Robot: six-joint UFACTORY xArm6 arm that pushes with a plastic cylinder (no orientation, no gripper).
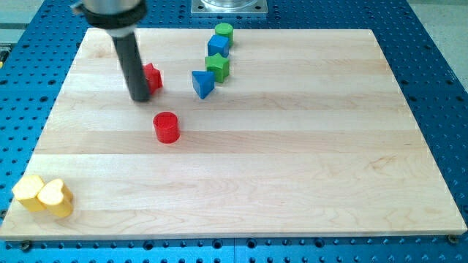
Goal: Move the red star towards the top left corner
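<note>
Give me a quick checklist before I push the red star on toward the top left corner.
1. My tip next to the red star: ok, at its left edge.
2. Tip on the side away from the corner: not ok, it stands on the star's left.
3. Contact between tip and star: cannot tell.
4. Path to the top left: ok, no blocks there.
5. Red cylinder out of the way: ok, below.
6. Blue block apart from the star: ok.

A big wooden board (292, 146) holds little blocks. Near the view's top sit a green cylinder (224, 32), a blue cube (218, 46), a green star (218, 67), a blue triangle (202, 83), and a red star (153, 77) (partly hidden). A red cylinder (167, 127) sits lower. Two yellow blocks (44, 196) touch at the bottom left.
</note>
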